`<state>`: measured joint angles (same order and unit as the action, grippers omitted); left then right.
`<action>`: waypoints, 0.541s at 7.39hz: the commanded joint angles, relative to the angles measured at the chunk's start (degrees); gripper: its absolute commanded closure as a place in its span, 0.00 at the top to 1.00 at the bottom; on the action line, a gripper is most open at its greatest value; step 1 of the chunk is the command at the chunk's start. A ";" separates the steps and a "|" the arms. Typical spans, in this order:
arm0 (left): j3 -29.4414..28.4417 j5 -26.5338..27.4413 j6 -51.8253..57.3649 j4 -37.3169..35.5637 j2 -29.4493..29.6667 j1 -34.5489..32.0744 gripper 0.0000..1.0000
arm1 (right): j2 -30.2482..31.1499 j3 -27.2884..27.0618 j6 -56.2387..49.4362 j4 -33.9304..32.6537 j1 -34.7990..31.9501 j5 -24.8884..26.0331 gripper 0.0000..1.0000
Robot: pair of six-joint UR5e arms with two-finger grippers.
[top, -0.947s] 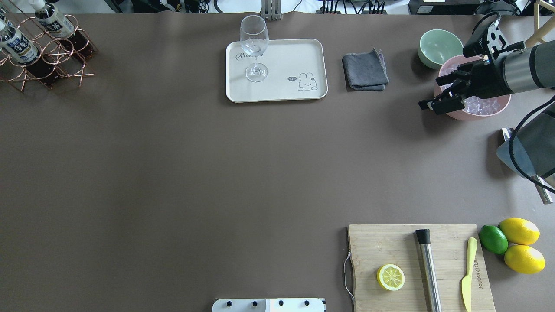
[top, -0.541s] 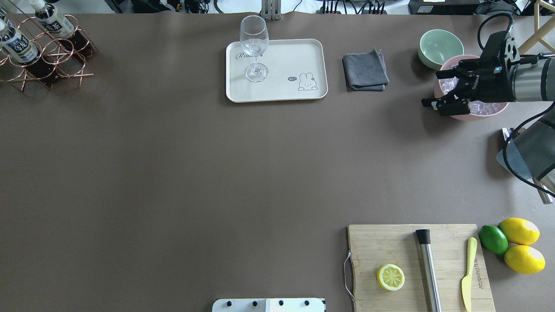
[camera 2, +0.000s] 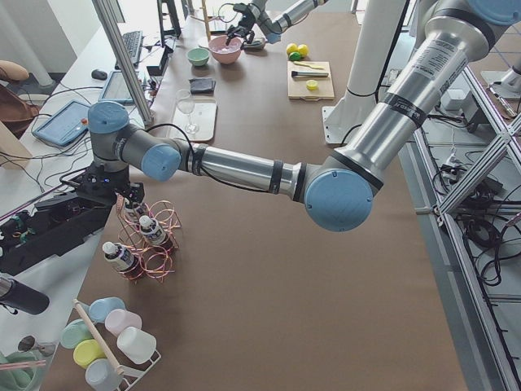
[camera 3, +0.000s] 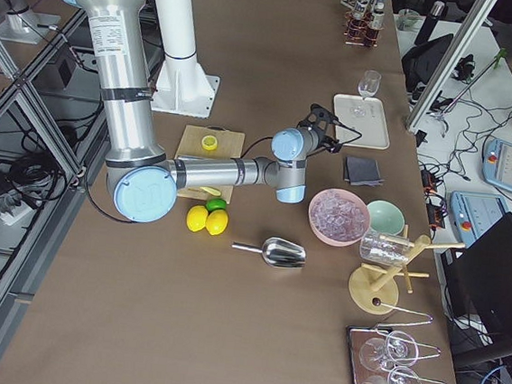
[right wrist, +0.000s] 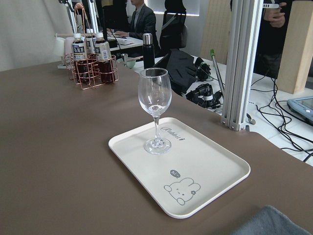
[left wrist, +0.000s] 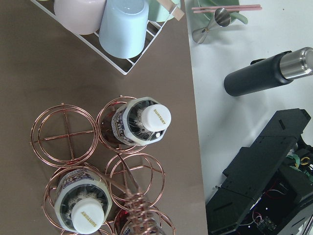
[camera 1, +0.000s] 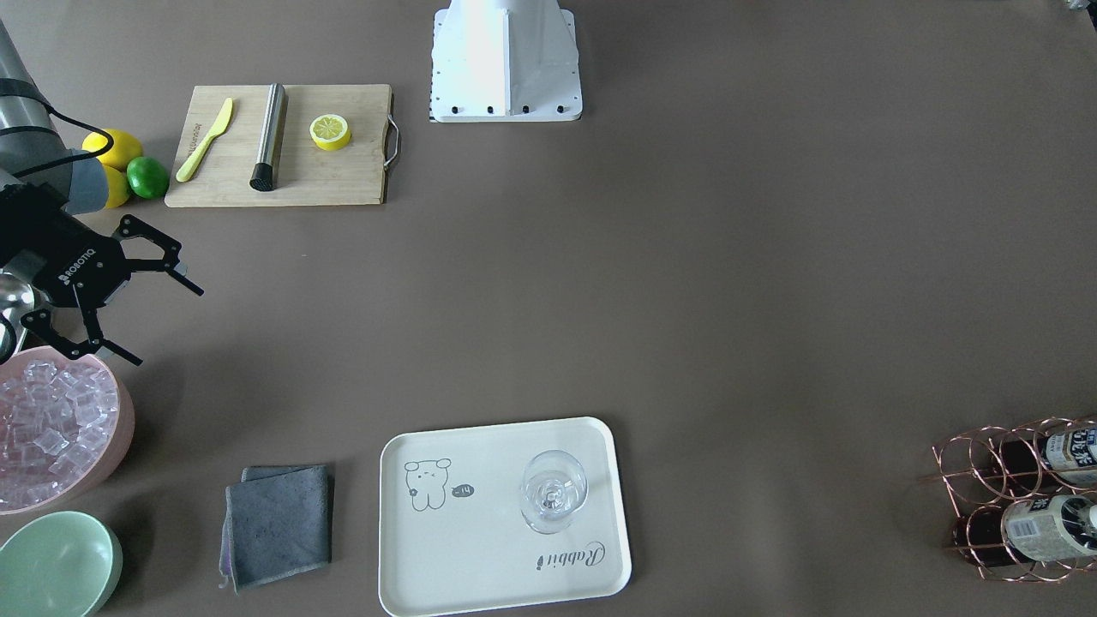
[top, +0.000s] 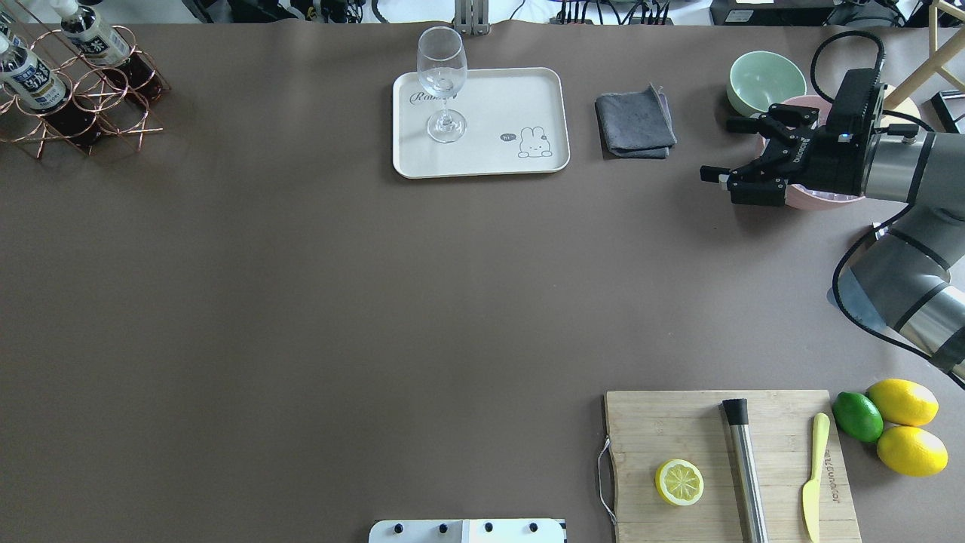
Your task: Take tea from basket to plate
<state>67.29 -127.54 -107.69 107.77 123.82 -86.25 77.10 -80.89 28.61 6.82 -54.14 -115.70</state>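
Observation:
Tea bottles (top: 30, 79) (top: 94, 41) stand in the copper wire basket (top: 113, 105) at the table's far left corner. The left wrist view looks straight down on their white caps (left wrist: 155, 117) (left wrist: 88, 214) and the basket rings (left wrist: 63, 134). My left gripper (camera 2: 130, 195) hangs over the basket in the exterior left view only, and it is open. The cream plate (top: 497, 113) holds a stemmed glass (top: 443, 75). My right gripper (top: 718, 149) is open and empty, far right of the plate.
A pink bowl of ice (camera 1: 51, 428) and a mint bowl (top: 765, 79) sit by the right gripper. A grey cloth (top: 635, 124) lies right of the plate. A cutting board (top: 678, 422) with lemon half, muddler and knife is front right. A cup rack (left wrist: 122, 29) stands beside the basket.
My right gripper has swung slightly left and stays open. The basket, bottles, plate and glass have not moved.

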 commanded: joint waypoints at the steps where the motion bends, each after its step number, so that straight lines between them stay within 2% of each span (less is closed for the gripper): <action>1: -0.05 0.01 -1.65 0.16 -0.24 1.17 0.90 | -2.11 3.27 0.48 10.20 5.17 5.04 1.00; 3: -0.05 0.01 -2.70 0.60 -1.03 1.52 0.69 | -3.27 7.23 0.48 19.68 9.03 9.06 1.00; 4: -0.05 -0.08 -2.79 0.60 -1.12 1.43 0.56 | -2.83 6.98 0.05 19.90 8.96 8.56 1.00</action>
<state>67.20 -127.53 -109.99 108.28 123.02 -84.80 74.17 -75.00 29.04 22.95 -46.54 -108.23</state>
